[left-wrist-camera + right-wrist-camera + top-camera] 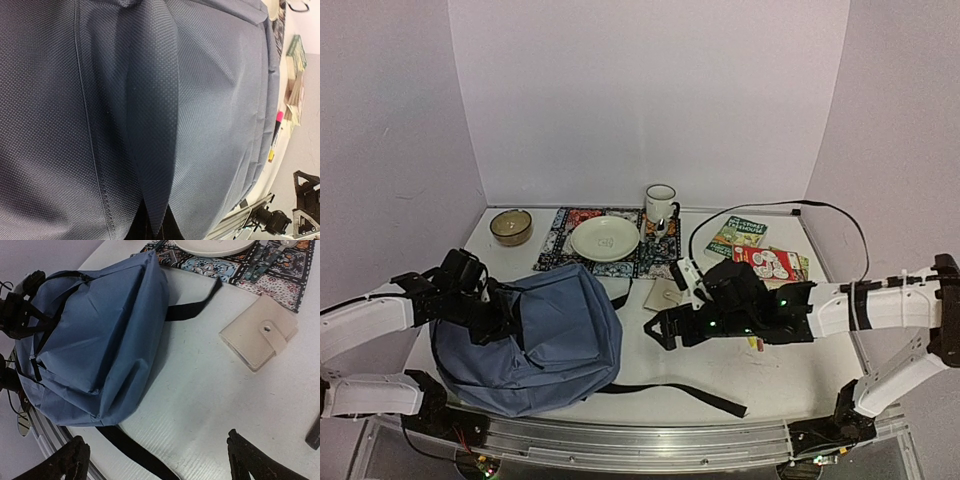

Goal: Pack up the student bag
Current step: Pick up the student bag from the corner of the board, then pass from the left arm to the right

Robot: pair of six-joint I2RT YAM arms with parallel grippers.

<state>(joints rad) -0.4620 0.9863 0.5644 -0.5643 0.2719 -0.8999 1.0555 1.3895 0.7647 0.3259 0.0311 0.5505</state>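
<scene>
Top external shows our left claw (508, 322) pinching a fold of the bag (555, 335) at the near left of the table (760, 375), right claw (658, 330) spread nearby, and we fear that thin fabric slipping free under pull.

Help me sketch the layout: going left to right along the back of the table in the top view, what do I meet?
Bowl → plate → mug → green book.
</scene>
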